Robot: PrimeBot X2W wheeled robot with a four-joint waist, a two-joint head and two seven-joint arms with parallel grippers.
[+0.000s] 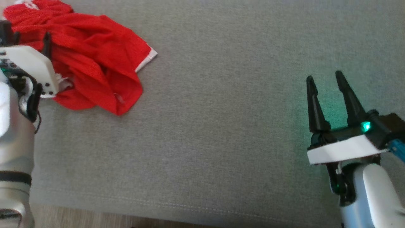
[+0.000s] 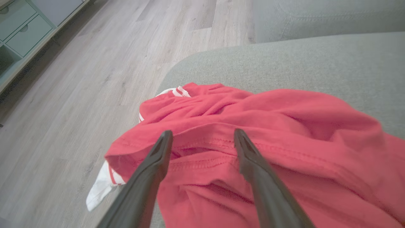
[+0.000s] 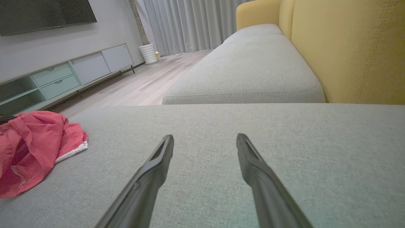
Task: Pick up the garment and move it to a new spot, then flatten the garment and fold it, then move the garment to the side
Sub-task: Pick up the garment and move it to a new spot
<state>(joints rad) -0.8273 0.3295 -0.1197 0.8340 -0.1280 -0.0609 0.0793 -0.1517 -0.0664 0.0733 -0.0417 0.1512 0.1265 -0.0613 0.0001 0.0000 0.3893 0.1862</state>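
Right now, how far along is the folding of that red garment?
Nothing looks done: the garment lies crumpled on the grey cushion. In hand: the left gripper, open, hovers at its hem, not yet gripping; the right gripper, open, sits apart. Left: pick up, move, flatten, fold, set aside.

One crumpled red fabric garment with white trim (image 1: 95, 63) is lying in view. Two grippers are showing, left gripper (image 2: 202, 132) and right gripper (image 1: 324, 76), each bearing two dark fingers.
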